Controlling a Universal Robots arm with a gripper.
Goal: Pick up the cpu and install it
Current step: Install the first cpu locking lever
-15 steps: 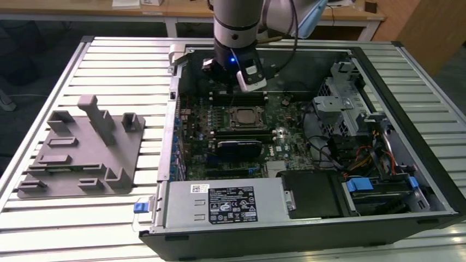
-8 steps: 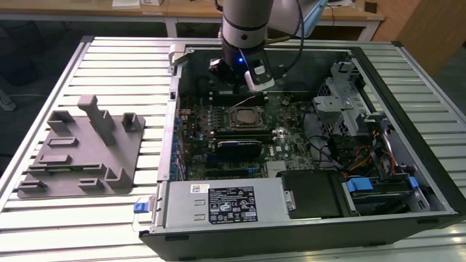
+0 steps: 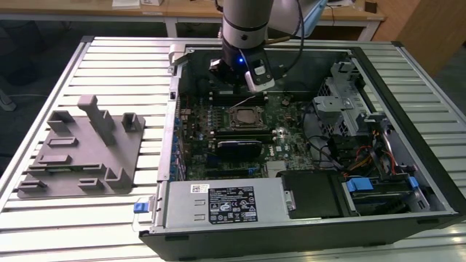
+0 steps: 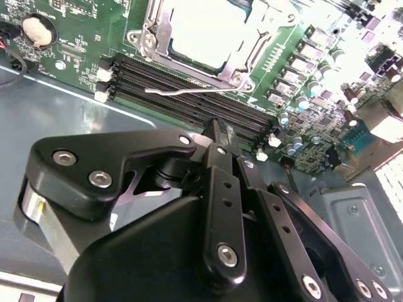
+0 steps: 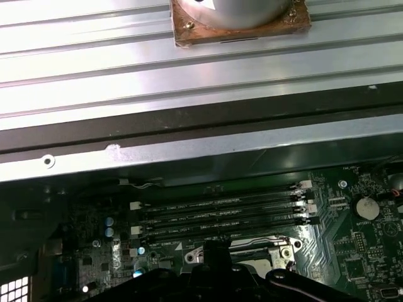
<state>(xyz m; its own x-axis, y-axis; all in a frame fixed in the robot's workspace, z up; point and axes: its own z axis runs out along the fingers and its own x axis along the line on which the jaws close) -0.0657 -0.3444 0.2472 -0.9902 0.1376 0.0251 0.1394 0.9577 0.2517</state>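
1. Even overhead light falls on the ribbed silver aluminium table (image 3: 109, 60); its slats shine pale.
2. Inside the open black computer case (image 3: 407, 98) the exterior view is dimmer, shadowed below the arm.
3. In the second wrist view, glare washes out the shiny silver-grey square cpu (image 4: 204, 28); the black jointed gripper (image 4: 217, 135) looms soft.

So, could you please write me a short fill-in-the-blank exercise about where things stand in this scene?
1. The cpu sits in the motherboard's ____.
2. The gripper hovers over the ____ slots.
3. The grey fixture lies on the exterior view's ____ of the computer case.

Missing words: socket; memory; left
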